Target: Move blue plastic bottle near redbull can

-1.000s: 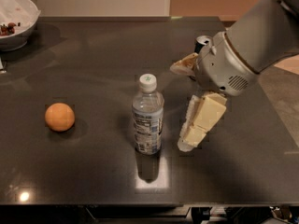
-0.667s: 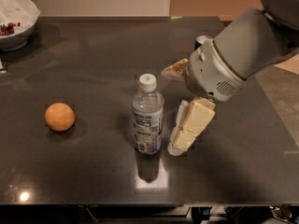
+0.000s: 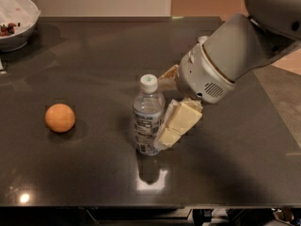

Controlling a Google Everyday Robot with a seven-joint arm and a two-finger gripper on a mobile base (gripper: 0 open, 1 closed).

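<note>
Camera view: looked down on a dark, glossy desk, and all the action sat right at its middle.
Task item: the blue plastic bottle stood upright near the centre of the desk, a touch toward the front edge, white cap on, label facing the camera.
Grip: the hand was right up against the bottle's right side, spread wide, with nothing clamped in it.
Near side: one of the cream-coloured fingers slanted down along the bottle's lower right. Touching or just beside? Too close to call.
Far side: the other finger poked out behind the bottle's shoulder, just right of the cap, so the bottle sat partly between the two.
Reach: the grey-white arm came in from the upper right, hanging over the right half of the desk.
Left flank: an orange sat alone, well apart from the bottle.
Far-left corner: a white bowl, cut off by the frame edge, showed a few dark bits inside.
Shine: a bright patch of light lay on the desk just in front of the bottle's base.
</note>
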